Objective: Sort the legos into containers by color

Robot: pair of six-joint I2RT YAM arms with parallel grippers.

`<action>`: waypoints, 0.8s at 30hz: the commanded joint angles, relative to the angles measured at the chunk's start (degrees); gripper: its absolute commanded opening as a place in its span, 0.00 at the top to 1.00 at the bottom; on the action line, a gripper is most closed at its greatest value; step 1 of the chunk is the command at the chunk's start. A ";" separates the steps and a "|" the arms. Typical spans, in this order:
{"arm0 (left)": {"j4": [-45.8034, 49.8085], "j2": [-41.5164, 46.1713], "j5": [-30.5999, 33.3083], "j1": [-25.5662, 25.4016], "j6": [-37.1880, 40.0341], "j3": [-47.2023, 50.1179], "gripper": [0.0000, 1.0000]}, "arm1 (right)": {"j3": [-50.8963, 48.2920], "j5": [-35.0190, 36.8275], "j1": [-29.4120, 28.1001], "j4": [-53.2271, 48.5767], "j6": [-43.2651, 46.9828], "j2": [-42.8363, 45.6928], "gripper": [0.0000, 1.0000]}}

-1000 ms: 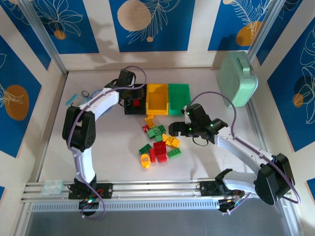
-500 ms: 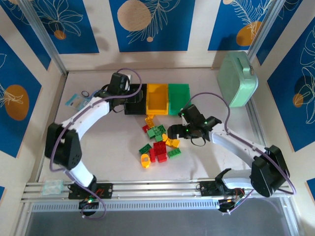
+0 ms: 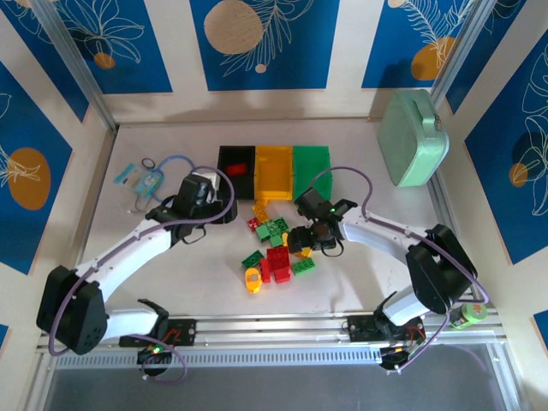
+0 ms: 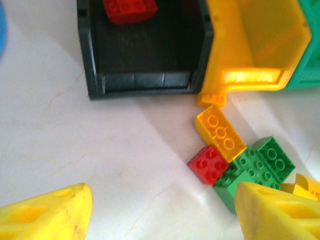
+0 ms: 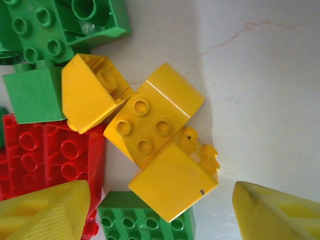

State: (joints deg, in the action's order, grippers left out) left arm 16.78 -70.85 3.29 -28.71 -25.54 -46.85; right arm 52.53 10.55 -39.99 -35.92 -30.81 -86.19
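While most of the legos [image 3: 276,248] sit in a loose heap in the middle of the table [image 3: 205,274], one red brick [image 3: 237,169] is already in the black bin [image 3: 224,157]. The three bins are lined up side by side at the far side of the heap: black, then the yellow bin [image 3: 274,175], then the green bin [image 3: 311,163], going left to right. In the left wrist view a studded yellow brick [image 4: 220,132] lies just in front of the yellow bin, touching a small red one [image 4: 209,164] and some green ones [image 4: 255,167].

The right gripper [image 5: 160,192] is down low at the heap's right edge, jaws wide open on either side of a smooth yellow block [image 5: 175,175], not clamping it. The left gripper [image 4: 164,187] hangs near the black bin's front, jaws open too, nothing in between. The pale mint case [image 3: 413,137] is off at the far right, well apart.
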 commanded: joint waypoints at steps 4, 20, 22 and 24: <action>-0.92 3.84 1.37 -0.56 -2.62 5.10 0.25 | 1.67 3.48 -1.54 -2.93 -3.06 -2.78 0.29; -2.69 4.01 1.00 -0.73 -3.60 8.85 0.26 | 2.56 3.05 -1.77 -2.27 -3.39 -5.64 0.44; -2.65 4.06 1.27 -0.73 -3.55 9.19 0.26 | 3.09 3.20 -1.79 -2.66 -3.45 -6.38 0.44; -2.74 4.18 1.37 -0.73 -3.62 9.36 0.26 | 3.49 3.46 -1.82 -2.92 -3.60 -6.96 0.47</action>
State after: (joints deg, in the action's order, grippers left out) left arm 15.18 -67.64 3.68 -29.02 -28.67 -38.50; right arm 54.41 13.58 -41.41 -37.21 -33.78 -92.14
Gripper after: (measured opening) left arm 0.741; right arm 0.538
